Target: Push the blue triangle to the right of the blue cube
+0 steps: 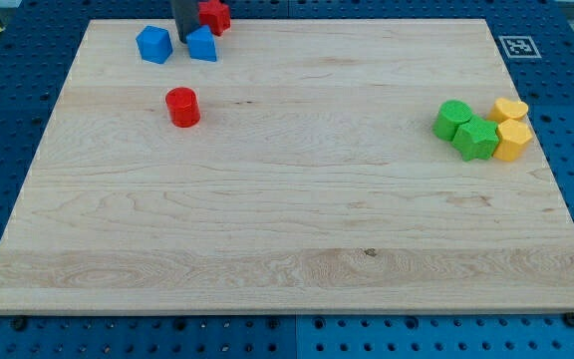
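No readable text; square coded marker [515,46] beside board's top-right corner.

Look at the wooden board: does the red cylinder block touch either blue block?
No: the red cylinder block stands apart, below the blue cube and blue triangle.

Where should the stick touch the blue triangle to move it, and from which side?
I cannot grip, only push. My tip sits by the gap between the blue cube and the blue triangle. I would probably press the triangle's left side, coming from the view's left, so it slides rightward, away from the cube.
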`<control>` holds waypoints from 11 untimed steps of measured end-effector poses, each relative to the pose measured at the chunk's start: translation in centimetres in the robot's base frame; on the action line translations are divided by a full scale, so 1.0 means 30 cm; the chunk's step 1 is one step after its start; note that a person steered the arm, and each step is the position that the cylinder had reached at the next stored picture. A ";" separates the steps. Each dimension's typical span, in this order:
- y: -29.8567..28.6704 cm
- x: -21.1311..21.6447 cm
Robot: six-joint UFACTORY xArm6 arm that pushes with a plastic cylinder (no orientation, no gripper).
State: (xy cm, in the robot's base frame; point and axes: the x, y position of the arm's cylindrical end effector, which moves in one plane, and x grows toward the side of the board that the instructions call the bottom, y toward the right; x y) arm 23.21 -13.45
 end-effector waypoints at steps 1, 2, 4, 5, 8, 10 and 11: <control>0.061 -0.008; 0.133 -0.018; 0.304 0.049; 0.291 0.140; 0.151 0.136; 0.141 0.089; 0.072 0.104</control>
